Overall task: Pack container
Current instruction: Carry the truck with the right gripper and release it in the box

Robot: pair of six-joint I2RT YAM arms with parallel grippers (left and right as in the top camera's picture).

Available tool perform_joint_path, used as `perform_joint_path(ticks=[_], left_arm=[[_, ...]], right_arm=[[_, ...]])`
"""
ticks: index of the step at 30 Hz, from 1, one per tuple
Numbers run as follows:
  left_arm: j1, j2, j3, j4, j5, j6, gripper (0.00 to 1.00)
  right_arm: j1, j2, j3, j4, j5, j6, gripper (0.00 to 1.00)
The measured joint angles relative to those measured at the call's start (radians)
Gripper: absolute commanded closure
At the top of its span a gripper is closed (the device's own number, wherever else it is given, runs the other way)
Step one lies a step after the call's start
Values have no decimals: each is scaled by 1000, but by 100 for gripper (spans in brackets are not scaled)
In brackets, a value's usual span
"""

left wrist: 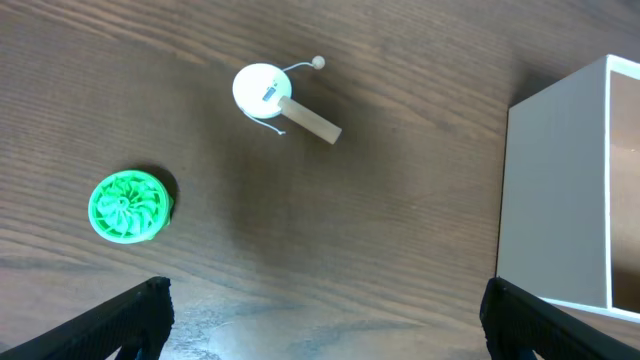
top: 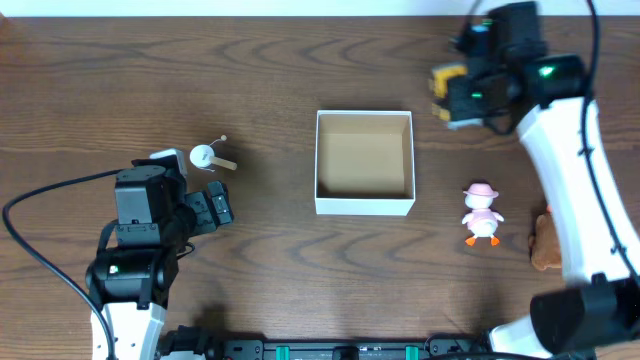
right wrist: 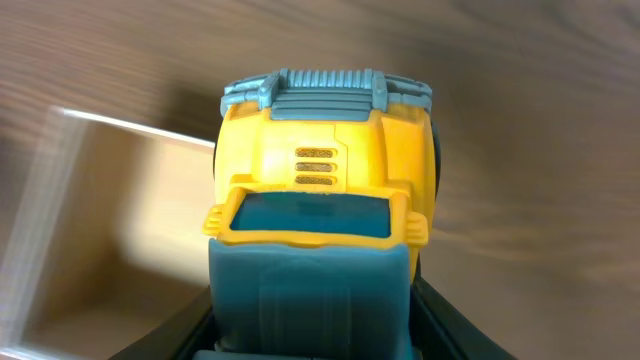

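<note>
The container [top: 364, 204] is a square white box with a brown inside, at the table's middle; nothing shows inside it. It also shows in the left wrist view [left wrist: 560, 190] and, blurred, in the right wrist view [right wrist: 90, 230]. My right gripper [top: 455, 100] is shut on a yellow and blue toy truck [right wrist: 315, 220] and holds it in the air at the back right, just right of the box's far corner. My left gripper [top: 205, 208] is open and empty, left of the box. A white round toy with a stick [left wrist: 275, 100] and a green round toy [left wrist: 130, 206] lie in front of it.
A pink-hatted duck toy [top: 481, 212] stands right of the box. A brown toy [top: 545, 240] lies at the right edge, partly behind my right arm. The white round toy also shows in the overhead view [top: 207, 156].
</note>
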Motion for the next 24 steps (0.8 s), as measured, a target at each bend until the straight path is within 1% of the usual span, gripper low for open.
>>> perform_joint_path(ticks=[5,9,11,17,24], left_arm=[[0,20,0,0,0,0,2],[0,27,0,0,0,0,2],[0,27,0,0,0,0,2],[0,28,0,0,0,0,2],[0,28,0,0,0,0,2]], right_arm=[[193,5,2,24,61,200,96],[296,39,-13,16,142,328,95],[323,59,-26,-3,167,380,94],[333,135,-92,-30,205,489,91],[293,204,-126,-5,211,525,87]])
